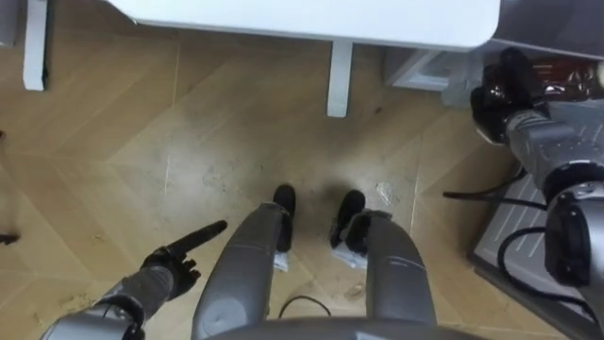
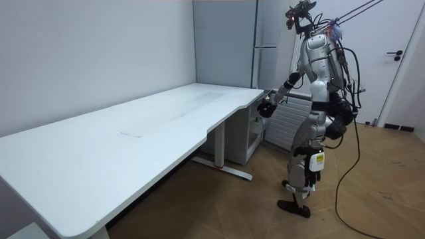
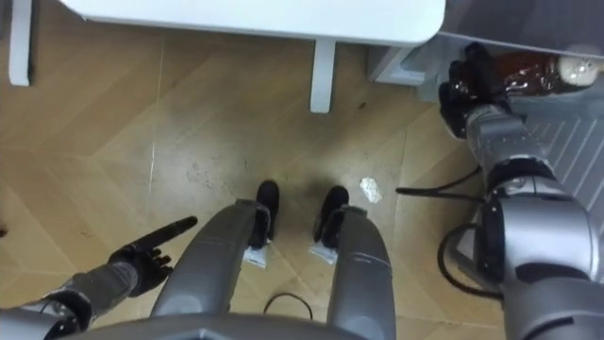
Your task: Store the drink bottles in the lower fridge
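The black fingers of the right hand [image 3: 467,87] are curled round a dark brown drink bottle with a pale cap [image 3: 528,76], held out at the corner of the white desk [image 1: 311,19]. The left hand [image 1: 175,260] hangs low over the wooden floor [image 1: 189,142] with one finger stretched out, the others loosely bent, holding nothing. The robot stands upright at the end of the desk, in front of a tall grey fridge-like unit [image 2: 226,46]. I judge this as the placing step. Next it must let go of the bottle in the open lower part of the unit.
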Tool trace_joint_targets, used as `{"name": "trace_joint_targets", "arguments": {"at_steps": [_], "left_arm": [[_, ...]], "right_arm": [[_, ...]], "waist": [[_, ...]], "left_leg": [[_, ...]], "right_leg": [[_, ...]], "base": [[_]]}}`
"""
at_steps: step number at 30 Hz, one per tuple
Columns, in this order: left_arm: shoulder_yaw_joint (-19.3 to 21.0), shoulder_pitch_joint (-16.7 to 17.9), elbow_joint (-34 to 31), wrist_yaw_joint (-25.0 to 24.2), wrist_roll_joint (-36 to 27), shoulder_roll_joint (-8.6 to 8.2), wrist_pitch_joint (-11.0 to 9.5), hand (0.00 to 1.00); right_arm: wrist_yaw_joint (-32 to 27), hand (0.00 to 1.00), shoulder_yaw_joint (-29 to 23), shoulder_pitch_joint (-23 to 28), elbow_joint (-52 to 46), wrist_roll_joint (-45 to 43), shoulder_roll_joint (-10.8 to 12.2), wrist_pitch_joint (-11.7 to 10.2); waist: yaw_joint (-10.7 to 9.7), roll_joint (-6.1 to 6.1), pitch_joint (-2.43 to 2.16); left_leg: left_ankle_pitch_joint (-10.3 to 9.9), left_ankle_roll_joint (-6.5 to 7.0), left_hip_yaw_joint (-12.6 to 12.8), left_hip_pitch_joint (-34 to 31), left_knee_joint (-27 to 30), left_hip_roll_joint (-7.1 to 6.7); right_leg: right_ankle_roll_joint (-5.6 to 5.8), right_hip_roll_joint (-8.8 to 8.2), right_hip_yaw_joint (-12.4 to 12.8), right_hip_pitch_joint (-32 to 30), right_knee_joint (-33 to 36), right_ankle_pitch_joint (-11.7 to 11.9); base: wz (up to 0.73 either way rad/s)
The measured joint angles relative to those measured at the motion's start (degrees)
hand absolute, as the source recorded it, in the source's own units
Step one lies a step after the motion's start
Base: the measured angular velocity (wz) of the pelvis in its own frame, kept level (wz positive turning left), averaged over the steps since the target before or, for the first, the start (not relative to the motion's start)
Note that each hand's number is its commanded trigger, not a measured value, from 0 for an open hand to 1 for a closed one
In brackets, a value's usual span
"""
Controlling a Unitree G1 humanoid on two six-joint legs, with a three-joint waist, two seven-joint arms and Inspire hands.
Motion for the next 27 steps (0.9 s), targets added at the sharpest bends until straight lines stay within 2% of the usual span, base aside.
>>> {"name": "trace_joint_targets", "arguments": {"at_steps": [6,12,13,14,21,27], "left_arm": [[-3.1,-0.3,-0.3,0.8,-2.4,0.22,-0.1,0.0],[-4.0,-0.3,-0.3,1.4,-4.6,0.4,-0.1,0.0],[-4.0,-0.3,-0.3,1.4,-4.6,0.43,-0.1,0.0],[-4.0,-0.3,-0.3,1.5,-4.6,0.5,-0.1,0.0],[-4.0,0.4,-0.4,3.5,-4.6,1.88,-0.1,0.0],[-4.0,0.4,-0.4,3.9,-4.6,2.08,-0.1,0.0]], "right_arm": [[-1.7,1.0,0.3,-1.4,-0.6,0.6,-0.6,0.0],[-3.5,1.0,0.5,-1.5,-0.6,2.3,-0.9,0.0],[-3.6,0.71,0.5,-1.5,-0.6,2.5,-1.0,0.0],[-3.8,0.0,0.5,-1.5,-0.6,3.1,-1.2,0.0],[-5.6,0.0,0.5,-3.7,-0.6,3.7,-2.2,1.2],[-7.4,0.0,0.4,-4.4,-1.2,3.4,-3.0,1.1]], "waist": [[-0.2,-0.11,0.05],[0.1,-0.26,0.11],[0.1,-0.29,0.1],[-0.1,-0.37,0.08],[-1.2,-2.0,-0.04],[-1.6,-2.11,-0.07]], "left_leg": [[-0.4,-0.06,-0.2,-0.9,1.3,0.07],[-0.4,-0.01,0.0,-0.8,1.2,0.0],[-0.4,-0.01,0.0,-0.8,1.2,0.0],[-0.4,-0.01,0.0,-0.8,1.2,-0.02],[-0.4,-0.07,0.6,-1.4,1.2,0.2],[-0.5,0.04,0.9,-1.4,1.8,0.27]], "right_leg": [[0.19,0.29,0.2,-0.5,0.9,-0.3],[0.19,0.21,0.2,-0.6,1.5,-0.4],[0.16,0.19,0.2,-0.6,1.5,-0.5],[0.14,0.15,0.2,-0.6,1.6,-0.5],[-0.1,0.09,0.4,-1.5,2.0,-0.6],[-0.03,-0.23,0.2,-1.3,1.9,-0.6]], "base": [[0.01],[0.0],[0.0],[0.0],[0.0],[0.0]]}}
